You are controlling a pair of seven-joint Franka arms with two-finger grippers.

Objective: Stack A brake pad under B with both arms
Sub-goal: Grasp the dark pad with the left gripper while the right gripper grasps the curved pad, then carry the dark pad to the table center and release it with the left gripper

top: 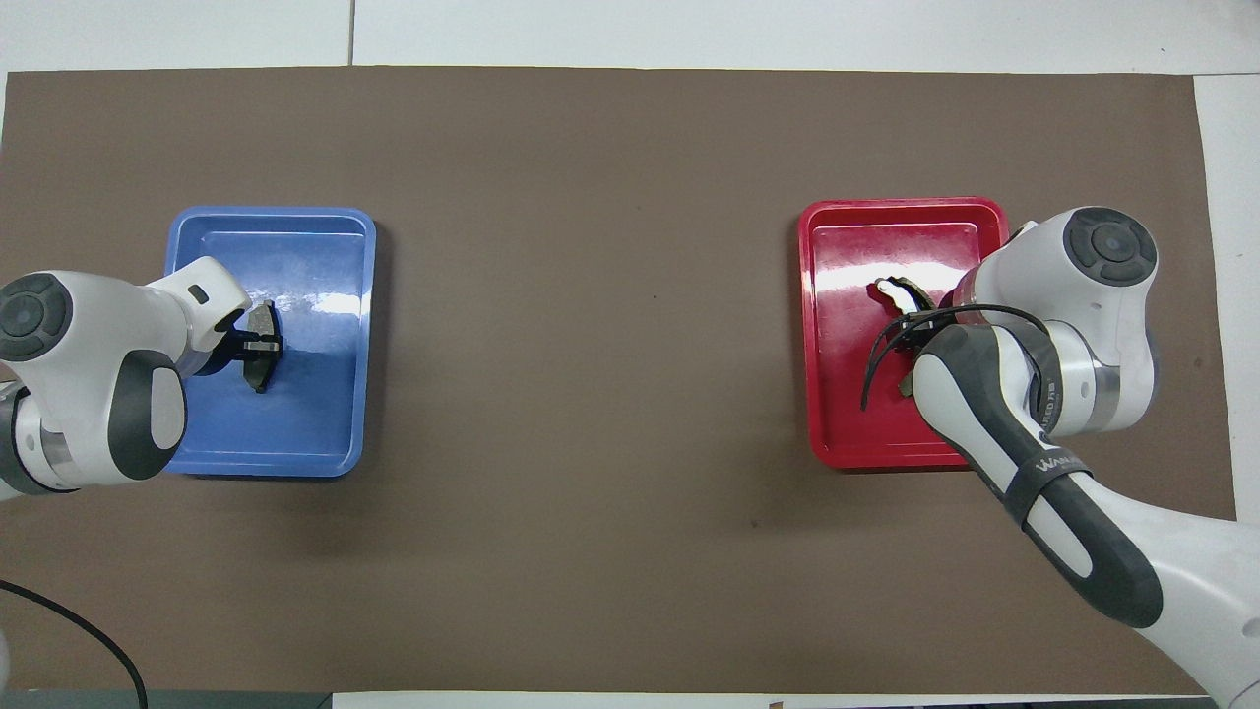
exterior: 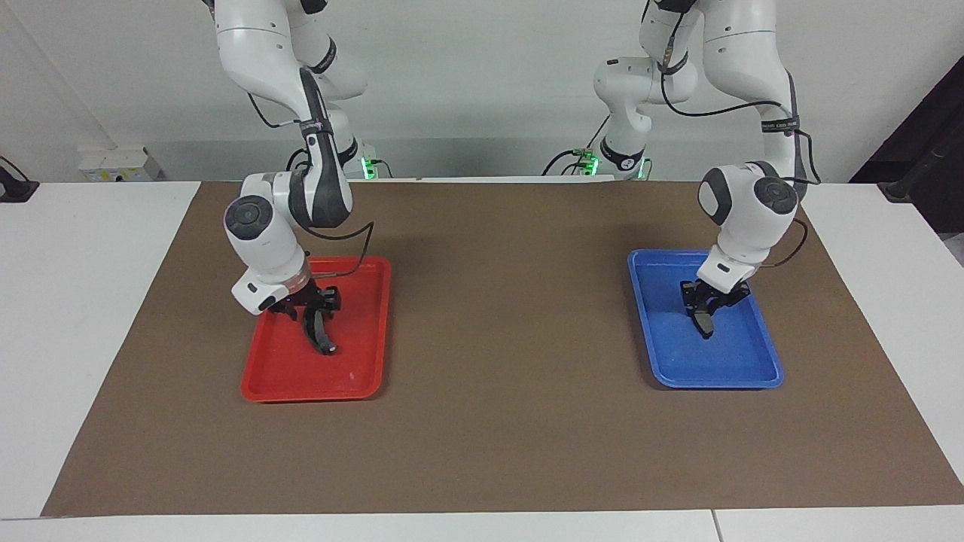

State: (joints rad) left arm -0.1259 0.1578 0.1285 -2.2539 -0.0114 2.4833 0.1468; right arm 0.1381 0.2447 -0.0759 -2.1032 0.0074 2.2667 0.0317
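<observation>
White counter (exterior: 90, 316), brown mat (exterior: 497, 316), pale wall (exterior: 482, 75). On mat: grey A brake pad (exterior: 705, 325) in blue tray (exterior: 723, 373) — pinched by left tool (exterior: 704, 305); crescent B (exterior: 322, 339) in red tray (exterior: 301, 384) — right tool's (exterior: 312, 310) grip unclear.

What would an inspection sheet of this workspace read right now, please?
Surface: brown mat on a white table; nothing spilled.
Job's things: short pad in the blue tray toward the left arm's end; curved pad in the red tray toward the right arm's end; not yet stacked.
Clutter: nothing seen.
Grippers: left gripper shut on the short pad; right gripper down at the curved pad's upper end, grip unclear.
Cables: black cable loops off the right arm's wrist above the red tray; another cable at the table's edge.
Surroundings: white wall, white box against it.
</observation>
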